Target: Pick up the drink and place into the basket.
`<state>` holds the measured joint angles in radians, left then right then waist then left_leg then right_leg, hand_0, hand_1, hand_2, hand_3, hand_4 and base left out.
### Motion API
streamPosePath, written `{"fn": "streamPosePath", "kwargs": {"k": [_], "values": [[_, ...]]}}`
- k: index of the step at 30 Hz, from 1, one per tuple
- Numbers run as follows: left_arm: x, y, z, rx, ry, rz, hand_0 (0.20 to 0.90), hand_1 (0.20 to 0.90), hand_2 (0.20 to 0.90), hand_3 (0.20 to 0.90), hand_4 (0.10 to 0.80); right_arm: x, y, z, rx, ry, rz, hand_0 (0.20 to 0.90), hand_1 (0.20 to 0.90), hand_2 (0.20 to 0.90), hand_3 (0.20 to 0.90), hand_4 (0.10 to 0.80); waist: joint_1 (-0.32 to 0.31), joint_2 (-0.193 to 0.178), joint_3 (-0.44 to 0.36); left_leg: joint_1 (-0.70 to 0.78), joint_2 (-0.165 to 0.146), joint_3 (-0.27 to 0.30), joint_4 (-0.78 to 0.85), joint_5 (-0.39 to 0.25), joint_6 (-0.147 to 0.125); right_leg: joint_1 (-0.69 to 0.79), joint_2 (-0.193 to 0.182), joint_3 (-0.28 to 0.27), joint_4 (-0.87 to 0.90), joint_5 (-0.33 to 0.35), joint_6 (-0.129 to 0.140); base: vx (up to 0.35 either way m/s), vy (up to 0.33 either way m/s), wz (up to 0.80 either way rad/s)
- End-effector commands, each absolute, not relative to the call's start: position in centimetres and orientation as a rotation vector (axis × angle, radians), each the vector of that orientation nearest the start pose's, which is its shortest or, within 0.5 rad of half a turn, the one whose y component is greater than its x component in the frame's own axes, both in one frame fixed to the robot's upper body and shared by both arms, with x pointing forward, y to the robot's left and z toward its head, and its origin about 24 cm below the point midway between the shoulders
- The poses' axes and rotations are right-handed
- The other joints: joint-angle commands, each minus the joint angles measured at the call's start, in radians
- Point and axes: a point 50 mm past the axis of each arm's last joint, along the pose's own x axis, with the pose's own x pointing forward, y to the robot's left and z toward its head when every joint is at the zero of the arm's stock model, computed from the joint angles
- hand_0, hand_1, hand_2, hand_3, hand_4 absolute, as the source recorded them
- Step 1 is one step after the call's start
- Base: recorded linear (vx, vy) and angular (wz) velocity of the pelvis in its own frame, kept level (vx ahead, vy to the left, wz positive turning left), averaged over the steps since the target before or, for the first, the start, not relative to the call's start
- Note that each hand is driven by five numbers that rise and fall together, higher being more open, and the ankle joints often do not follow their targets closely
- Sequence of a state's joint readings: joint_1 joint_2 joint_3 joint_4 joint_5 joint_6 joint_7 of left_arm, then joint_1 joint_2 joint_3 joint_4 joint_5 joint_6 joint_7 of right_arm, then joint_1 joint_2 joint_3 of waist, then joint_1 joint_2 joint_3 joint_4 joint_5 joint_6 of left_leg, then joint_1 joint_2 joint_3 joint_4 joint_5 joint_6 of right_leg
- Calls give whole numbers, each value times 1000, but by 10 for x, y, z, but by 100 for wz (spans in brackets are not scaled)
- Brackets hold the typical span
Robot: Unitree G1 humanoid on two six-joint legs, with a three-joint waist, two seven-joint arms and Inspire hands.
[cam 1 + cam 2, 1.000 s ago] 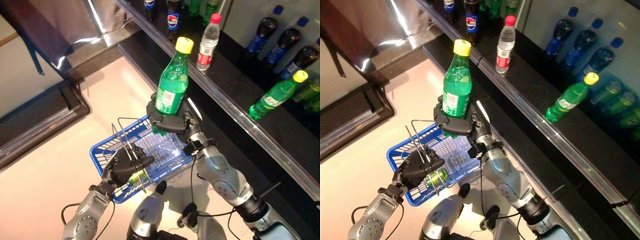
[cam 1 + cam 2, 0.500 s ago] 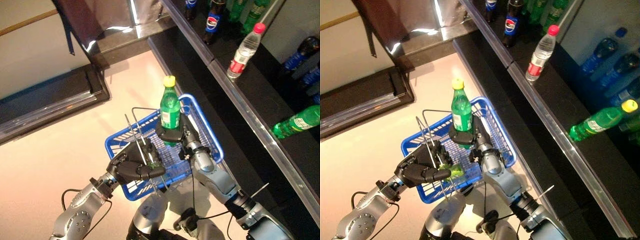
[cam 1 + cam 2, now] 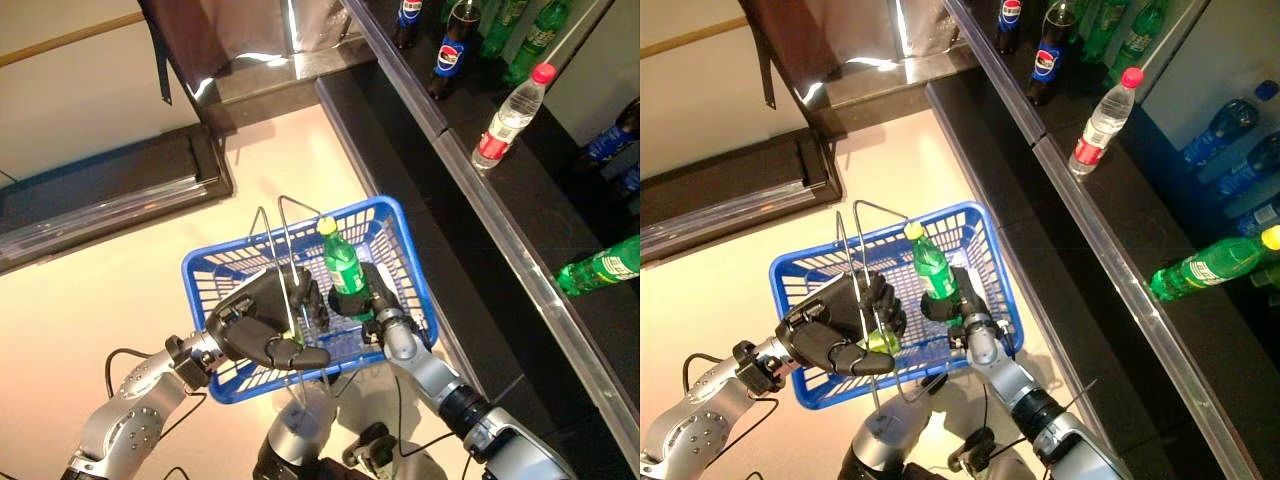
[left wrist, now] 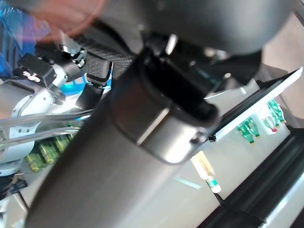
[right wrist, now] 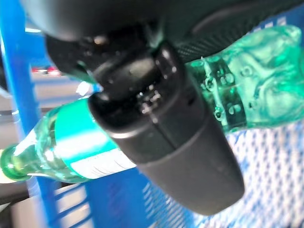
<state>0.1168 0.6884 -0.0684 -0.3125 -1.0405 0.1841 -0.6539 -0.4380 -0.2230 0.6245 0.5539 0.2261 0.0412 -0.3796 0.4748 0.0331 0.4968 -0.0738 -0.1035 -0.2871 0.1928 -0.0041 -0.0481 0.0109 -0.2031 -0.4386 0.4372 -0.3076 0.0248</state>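
Note:
My right hand (image 3: 368,297) is shut on a green bottle (image 3: 341,265) with a yellow cap and holds it upright inside the blue basket (image 3: 412,272). The bottle's base is low in the basket; its cap stands near the far rim. In the right wrist view the fingers (image 5: 166,123) wrap the green bottle (image 5: 256,71). My left hand (image 3: 262,325) is shut on the basket's thin wire handles (image 3: 287,232) and holds the basket up in front. Another green drink (image 3: 878,342) lies in the basket behind the left hand.
A dark shelf with a metal edge (image 3: 500,230) runs along the right. On it stand a clear water bottle (image 3: 508,118), dark cola bottles (image 3: 448,50) and a green bottle (image 3: 600,268). A low dark shelf base stands on the floor at the left.
My right hand has lowered the green bottle from above the basket down into it. The left hand has kept hold of the handles. The camera has shifted away from the shelf.

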Motion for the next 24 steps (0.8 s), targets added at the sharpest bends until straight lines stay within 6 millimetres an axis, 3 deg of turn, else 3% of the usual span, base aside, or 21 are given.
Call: {"fn": "streamPosePath", "kwargs": {"k": [1, 4, 9, 11, 15, 22, 24], "values": [[182, 161, 211, -417, -765, -1308, 300, 300, 300, 200, 100, 292, -88, -23, -303, 313, 125, 300, 300, 300, 200, 100, -1, 17, -184, -58, -12, 4, 91, -42, 0, 73, 15, -26, -136, 137, 11, 0, 0, 0], [181, 158, 216, -419, -770, -1320, 300, 300, 300, 200, 100, 290, -99, -37, -233, 394, 56, 300, 300, 300, 200, 100, 0, 22, -171, -64, -15, 1, 88, -41, 3, 67, 14, -26, -138, 141, 15, -8, -4, 4], [180, 157, 220, -421, -773, -1316, 300, 300, 300, 200, 100, 277, -126, -72, 205, 670, -112, 300, 300, 300, 200, 100, 11, 25, -154, -65, -18, -3, 88, -45, 4, 68, 12, -33, -139, 143, 17, -2, -2, 1], [179, 156, 222, -428, -768, -1312, 300, 300, 300, 200, 100, 269, -136, -85, 262, 776, -138, 300, 300, 300, 200, 100, 19, 27, -152, -67, -19, -5, 88, -46, 6, 69, 12, -36, -141, 144, 17, 9, -4, 3], [178, 157, 226, -441, -763, -1313, 300, 300, 300, 200, 100, 256, -156, -98, 143, 865, -147, 300, 300, 300, 200, 100, 30, 26, -148, -69, -19, -11, 84, -41, 9, 69, 15, -39, -143, 147, 17, 21, -10, 8], [178, 153, 227, -436, -751, -1319, 300, 300, 300, 200, 100, 244, -156, -108, 17, 999, -149, 300, 300, 300, 200, 100, 41, 18, -142, -68, -22, -16, 80, -37, 12, 69, 17, -41, -140, 149, 17, 9, -5, 1], [179, 150, 227, -436, -752, -1313, 300, 300, 300, 200, 100, 226, -163, -118, -4, 1153, -182, 300, 300, 300, 200, 100, 42, 16, -138, -67, -19, -15, 78, -35, 12, 69, 17, -42, -141, 150, 17, 0, 0, 0]]}}
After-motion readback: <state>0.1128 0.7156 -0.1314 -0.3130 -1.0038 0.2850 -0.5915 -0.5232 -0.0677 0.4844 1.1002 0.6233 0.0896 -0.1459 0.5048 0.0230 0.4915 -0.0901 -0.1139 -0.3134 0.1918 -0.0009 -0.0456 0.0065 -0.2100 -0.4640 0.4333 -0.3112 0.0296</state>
